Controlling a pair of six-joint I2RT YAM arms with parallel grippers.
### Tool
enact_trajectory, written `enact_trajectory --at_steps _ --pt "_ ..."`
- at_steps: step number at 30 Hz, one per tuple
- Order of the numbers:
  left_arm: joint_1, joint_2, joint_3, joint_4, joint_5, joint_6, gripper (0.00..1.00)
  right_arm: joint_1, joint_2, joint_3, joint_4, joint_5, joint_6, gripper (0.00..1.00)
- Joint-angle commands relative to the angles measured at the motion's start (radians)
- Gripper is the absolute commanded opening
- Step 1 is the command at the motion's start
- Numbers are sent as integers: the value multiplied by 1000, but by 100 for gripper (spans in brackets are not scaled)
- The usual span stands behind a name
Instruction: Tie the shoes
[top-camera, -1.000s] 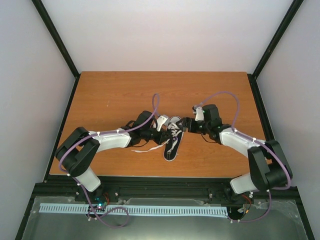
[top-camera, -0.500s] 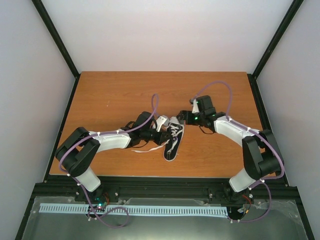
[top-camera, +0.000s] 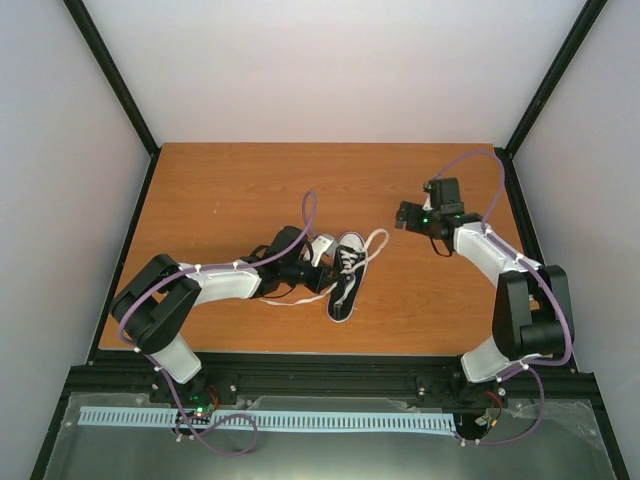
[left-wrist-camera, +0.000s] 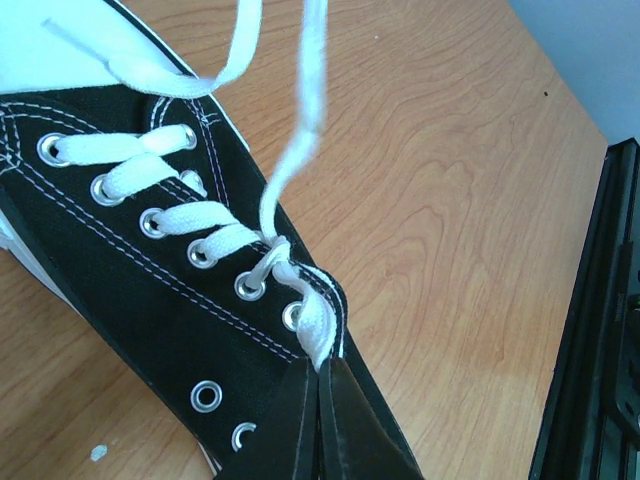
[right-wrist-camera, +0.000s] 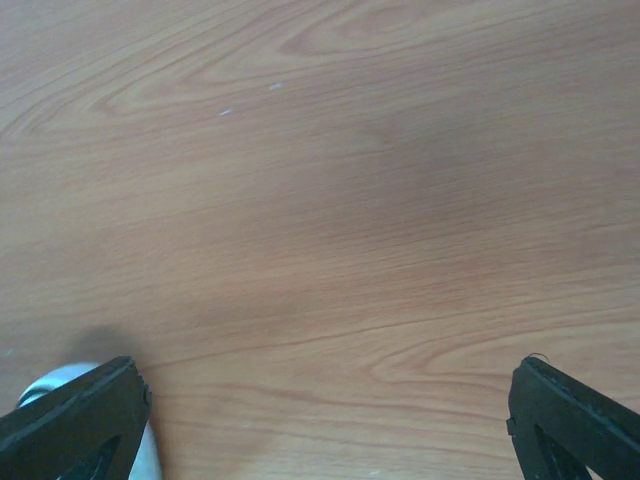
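Small black canvas sneaker (top-camera: 345, 277) in the middle of the table, a little toward the near edge, lying slanted with the white toe cap to the far side. White laces (left-wrist-camera: 300, 150) threaded through most of the metal eyelets, two eyelets near the ankle empty. One loose strand curving out on the wood to the right of the toe, another trailing on the wood to the left, beside the left arm. Left gripper (left-wrist-camera: 320, 375) just at the sneaker's left side, fingers pressed together and clamped on one end of the laces, right beside the last threaded eyelet. Right gripper (top-camera: 405, 215) well apart from the sneaker, to the far right of it, jaws standing wide apart with nothing between them, only bare wood below. Table (top-camera: 220, 190) of orange-brown wood with clear grain, flat and matte. Around it a black frame (top-camera: 110, 70) with slanted posts, plain pale walls (top-camera: 330, 70) on three sides, a black rail (top-camera: 330, 365) at the near edge with both arm bases on it. Purple cables (top-camera: 308, 215) along both arms
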Motion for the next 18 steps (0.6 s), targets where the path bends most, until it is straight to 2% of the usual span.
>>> enact_trajectory --at_steps 1,6,10,12,18 --pt "-6 -24 -3 36 2 25 1 -114 -18 11 -34 -6 40 98" --pt "-6 -28 -16 46 0 30 1 -186 -79 -11 -31 -35 9 98" --pt "-6 -24 -21 54 0 34 1 -181 -145 -83 3 -192 11 98" --pt "-5 -16 -19 61 6 33 1 -162 -157 -132 -2 -243 17 96" --pt "-6 -6 -14 62 19 33 1 -39 -135 -260 12 -244 32 82"
